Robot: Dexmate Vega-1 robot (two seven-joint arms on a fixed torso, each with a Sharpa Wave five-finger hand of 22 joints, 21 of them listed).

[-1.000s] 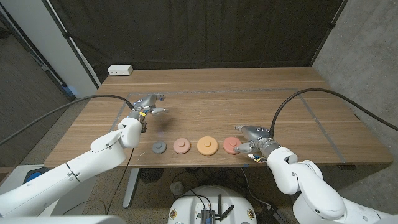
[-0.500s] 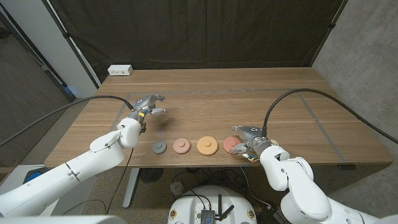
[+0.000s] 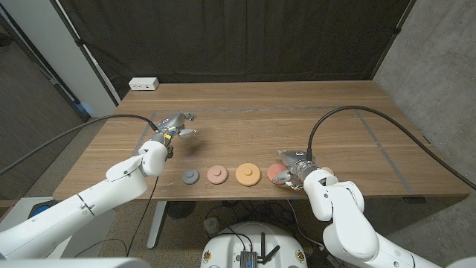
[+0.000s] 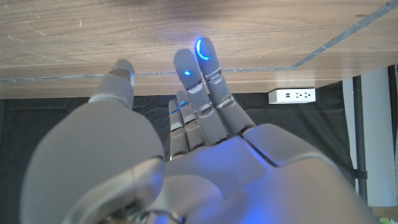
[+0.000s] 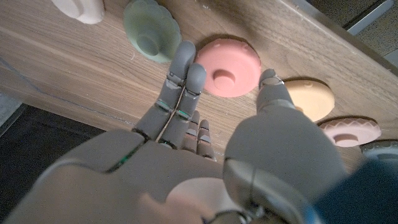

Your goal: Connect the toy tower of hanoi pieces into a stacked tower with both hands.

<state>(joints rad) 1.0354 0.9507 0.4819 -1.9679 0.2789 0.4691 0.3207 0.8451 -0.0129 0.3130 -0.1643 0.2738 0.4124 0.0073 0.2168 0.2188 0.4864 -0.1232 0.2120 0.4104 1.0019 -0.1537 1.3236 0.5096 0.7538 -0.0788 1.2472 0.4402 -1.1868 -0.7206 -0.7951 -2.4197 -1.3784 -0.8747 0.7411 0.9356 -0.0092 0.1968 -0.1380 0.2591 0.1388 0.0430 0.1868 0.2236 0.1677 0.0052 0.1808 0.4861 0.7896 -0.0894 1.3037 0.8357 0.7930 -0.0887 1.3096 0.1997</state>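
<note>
Your right hand [image 3: 296,170] is over the red disc [image 3: 277,173], fingers apart, gripping nothing. Straddle its rim, pinch evenly, lift straight. Left hand [image 3: 177,124] hangs empty, fingers apart.

a lab: black curtain backdrop [image 3: 238,37], wooden table [image 3: 297,119], white power strip [image 3: 143,84].

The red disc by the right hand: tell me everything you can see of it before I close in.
The round salmon-red plastic-looking disc has a scalloped rim and a round knob in its middle. It lies flat on the wooden table, partway along the row, beside the orange disc. The right hand reaches over it with fingers spread around its rim; actual contact is unclear, and it is not lifted.
</note>
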